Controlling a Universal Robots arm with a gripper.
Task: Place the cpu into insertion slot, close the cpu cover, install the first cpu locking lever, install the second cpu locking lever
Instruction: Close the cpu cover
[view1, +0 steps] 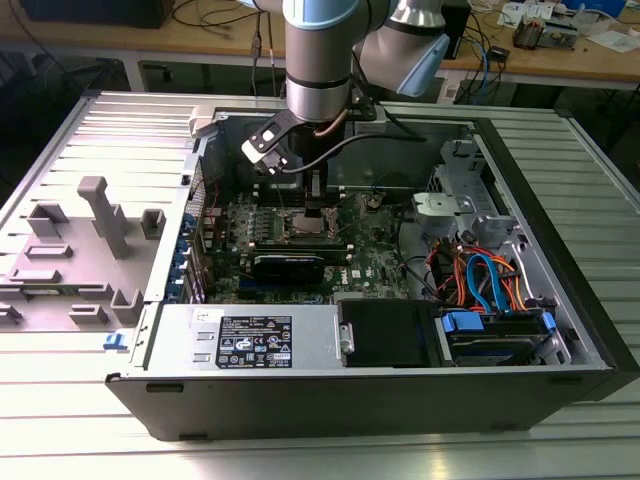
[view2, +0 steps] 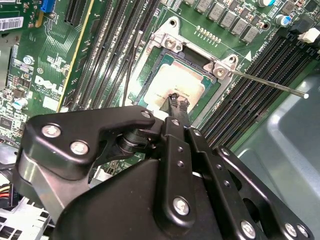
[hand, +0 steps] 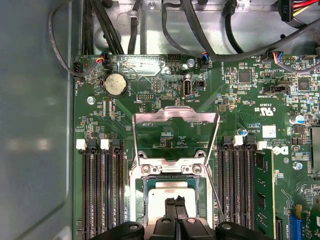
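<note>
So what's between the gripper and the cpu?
Nothing: in both wrist views the gripper hangs right over the bare top of the cpu, the cpu cover swung up clear.

I read cpu dull silver-grey; cpu cover brighter silver. Board green, finely speckled. Memory slots black. Pincer matte black. Cables orange, blue. Counter pale grey, ribbed.

Arm vertical, gripper pointing straight down, jaws closed together.
</note>
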